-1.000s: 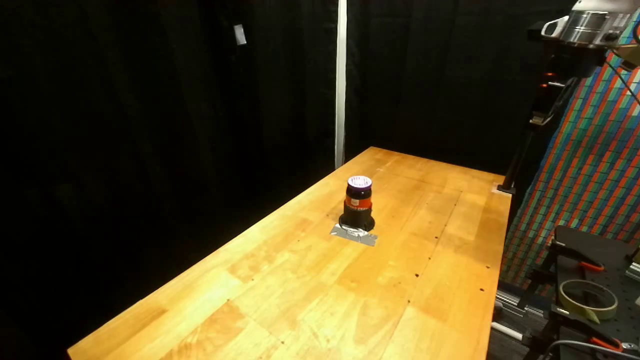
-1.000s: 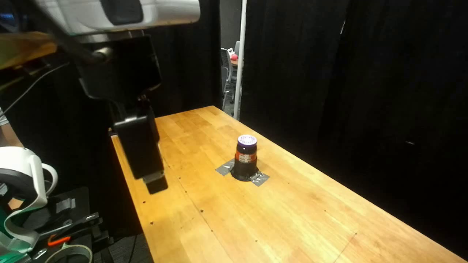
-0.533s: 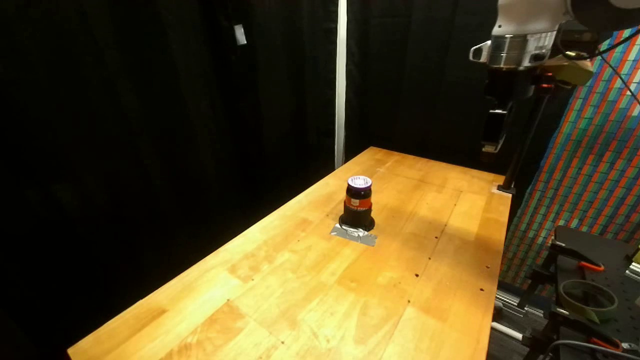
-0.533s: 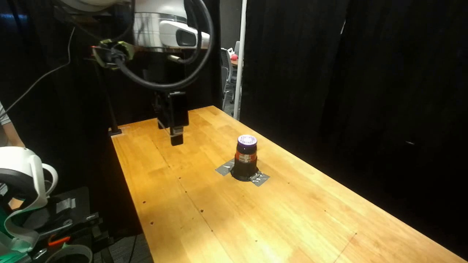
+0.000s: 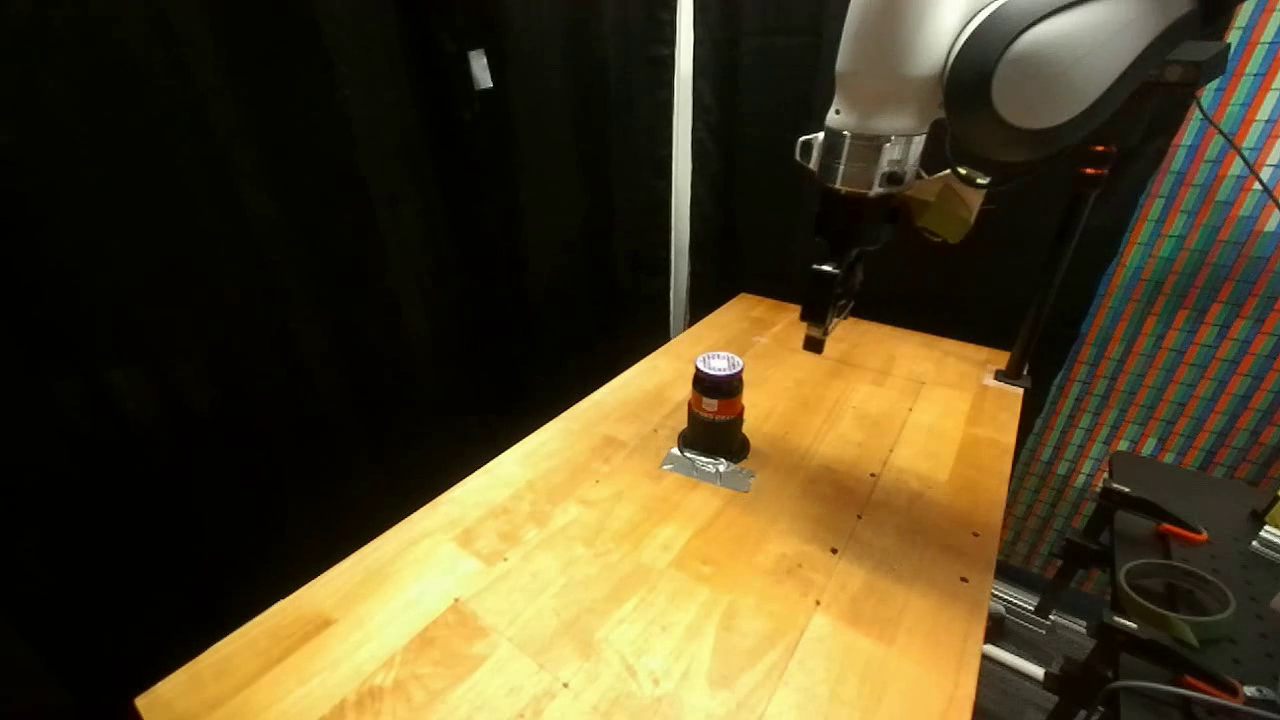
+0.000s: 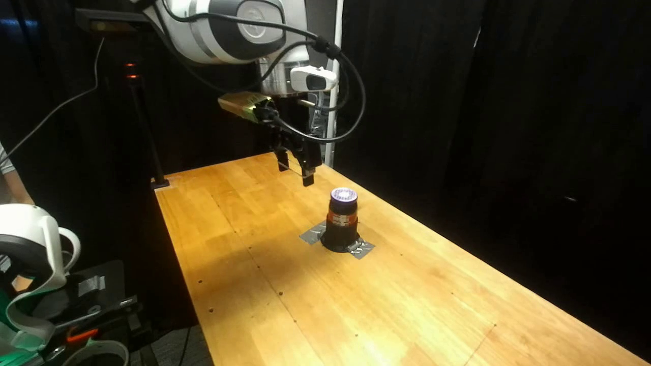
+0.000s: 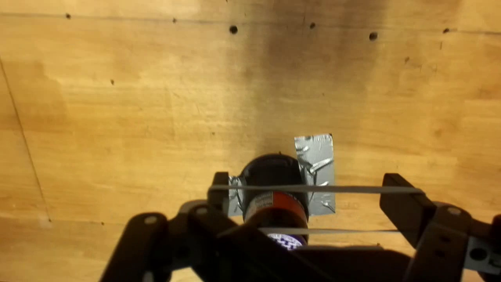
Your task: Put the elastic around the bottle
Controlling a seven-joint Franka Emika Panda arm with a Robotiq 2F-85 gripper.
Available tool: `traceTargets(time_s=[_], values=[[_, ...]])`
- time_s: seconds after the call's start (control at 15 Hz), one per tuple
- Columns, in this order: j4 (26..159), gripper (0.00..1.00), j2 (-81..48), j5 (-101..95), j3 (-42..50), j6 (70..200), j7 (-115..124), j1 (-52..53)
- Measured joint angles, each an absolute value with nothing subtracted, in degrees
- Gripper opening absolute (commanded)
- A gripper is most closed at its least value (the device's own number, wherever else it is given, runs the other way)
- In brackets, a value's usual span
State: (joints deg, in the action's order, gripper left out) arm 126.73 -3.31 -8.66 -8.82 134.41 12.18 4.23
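As the jaws swung nearer the bottle, they stayed spread apart, the elastic stretched between them — likely the approach before lowering it over. The bottle stood upright in a black holder, tape either side, on the wooden desk — dark curtains hung beyond the bottle.

Bottle: no word legible. On the bottle's body, one orange label: white panel with dark print, too blurred to read; in an exterior view, a pale emblem over light lettering, too small to read. On the bottle's top, one white lid: purple marks, letters or pattern, cannot tell. Higher than the bottle, robot arm: faint round mark on a joint, unreadable.
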Motion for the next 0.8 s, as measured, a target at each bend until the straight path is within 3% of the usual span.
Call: traceTargets(time_s=[0.8], values=[[108.93,1.0,-25.59,-12.06,-3.97,146.79,11.8,8.38]])
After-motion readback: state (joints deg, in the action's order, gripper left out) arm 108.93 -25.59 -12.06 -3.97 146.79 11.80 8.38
